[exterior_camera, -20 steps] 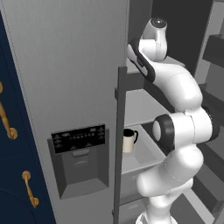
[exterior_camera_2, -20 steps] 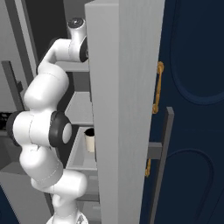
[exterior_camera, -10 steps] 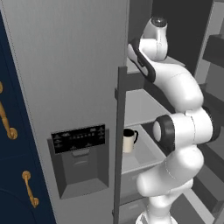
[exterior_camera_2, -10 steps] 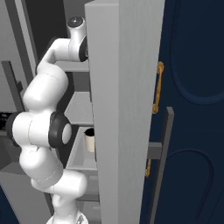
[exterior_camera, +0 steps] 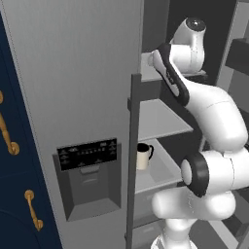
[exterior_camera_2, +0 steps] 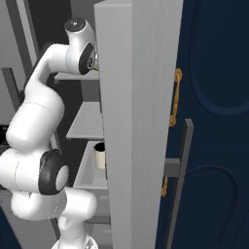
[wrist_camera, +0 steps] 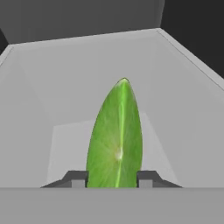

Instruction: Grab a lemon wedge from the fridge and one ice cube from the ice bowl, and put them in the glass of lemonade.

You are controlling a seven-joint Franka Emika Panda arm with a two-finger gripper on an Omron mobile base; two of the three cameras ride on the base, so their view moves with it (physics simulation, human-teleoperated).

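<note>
I see the lemon wedge [wrist_camera: 117,140] standing point-up between my gripper's [wrist_camera: 112,178] two fingertips, which are clamped against its sides, over a pale shelf [wrist_camera: 183,113] inside the fridge [exterior_camera: 73,87].

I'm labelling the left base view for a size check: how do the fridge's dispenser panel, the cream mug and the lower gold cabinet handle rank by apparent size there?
1. The dispenser panel, clearly largest.
2 and 3. The cream mug and the lower gold cabinet handle look too alike to rank; the mug also sits deeper in the fridge, so nearness skews it.
</note>
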